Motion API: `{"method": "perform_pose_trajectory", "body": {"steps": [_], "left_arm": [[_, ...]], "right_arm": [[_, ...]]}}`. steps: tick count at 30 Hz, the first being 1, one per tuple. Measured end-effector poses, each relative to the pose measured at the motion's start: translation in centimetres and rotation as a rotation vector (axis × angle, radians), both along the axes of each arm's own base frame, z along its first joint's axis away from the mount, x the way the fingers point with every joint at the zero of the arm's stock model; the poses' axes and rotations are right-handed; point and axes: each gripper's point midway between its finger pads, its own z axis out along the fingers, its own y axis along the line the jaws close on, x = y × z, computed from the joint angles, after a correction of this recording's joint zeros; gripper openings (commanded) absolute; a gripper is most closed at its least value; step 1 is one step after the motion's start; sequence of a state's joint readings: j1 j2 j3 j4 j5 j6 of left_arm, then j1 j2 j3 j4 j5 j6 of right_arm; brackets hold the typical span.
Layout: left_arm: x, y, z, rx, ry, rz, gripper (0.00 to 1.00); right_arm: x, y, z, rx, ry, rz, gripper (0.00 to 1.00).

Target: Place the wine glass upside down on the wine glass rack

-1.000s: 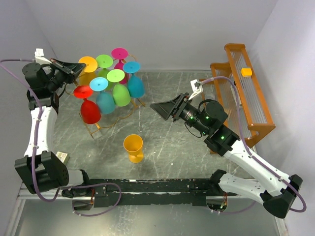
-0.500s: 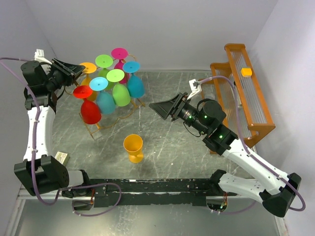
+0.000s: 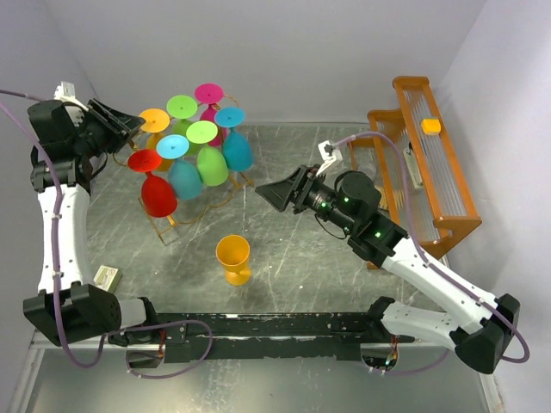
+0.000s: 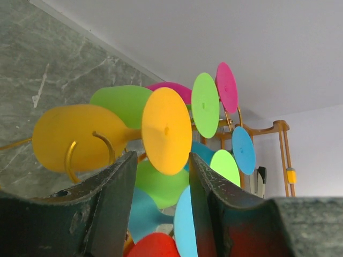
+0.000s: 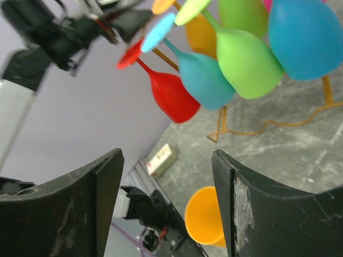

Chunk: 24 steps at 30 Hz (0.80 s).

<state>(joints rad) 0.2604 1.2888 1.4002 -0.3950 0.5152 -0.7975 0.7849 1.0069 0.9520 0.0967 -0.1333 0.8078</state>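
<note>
Left hand (image 4: 161, 160), parted and empty, sits just beside the foot of the orange glass (image 4: 75, 136), hung bowl-down so the rack (image 3: 164, 228) carries it; right hand (image 3: 261, 191) wide, empty.

Lab — white-walled robot test booth (image 3: 284, 52)

No legible text, brand, number anywhere; small box (image 3: 108, 276) markings too blurred to read.
</note>
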Motion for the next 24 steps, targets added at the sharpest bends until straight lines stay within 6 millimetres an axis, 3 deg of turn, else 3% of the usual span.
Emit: {"method": "perform_pose_trajectory", "body": {"steps": [4,8,12,16,19,24], "left_arm": [[-1.4,-0.1,1.4,0.048,-0.01,-0.003,0.57],[-3.6,-0.5,4.4,0.124,-0.08,-0.013,0.62],[-7.1,-1.6,7.6,0.217,-0.197,-0.053,0.64],[-11.3,-3.8,10.3,0.327,-0.348,-0.14,0.64],[-14.0,-5.9,10.3,0.383,-0.432,-0.231,0.65],[-16.9,-8.2,8.2,0.442,-0.499,-0.354,0.66]], "right_arm": [[0.6,0.4,-3.9,-0.142,0.053,0.005,0.68],[1.1,0.8,-7.6,-0.285,0.106,0.024,0.68],[0.7,1.8,-10.4,-0.433,0.13,0.063,0.67],[-1.1,4.3,-12.2,-0.581,0.135,0.113,0.64],[-1.7,4.9,-13.9,-0.682,0.157,0.113,0.59],[-2.4,3.2,-18.3,-0.865,0.228,0.116,0.52]]}}
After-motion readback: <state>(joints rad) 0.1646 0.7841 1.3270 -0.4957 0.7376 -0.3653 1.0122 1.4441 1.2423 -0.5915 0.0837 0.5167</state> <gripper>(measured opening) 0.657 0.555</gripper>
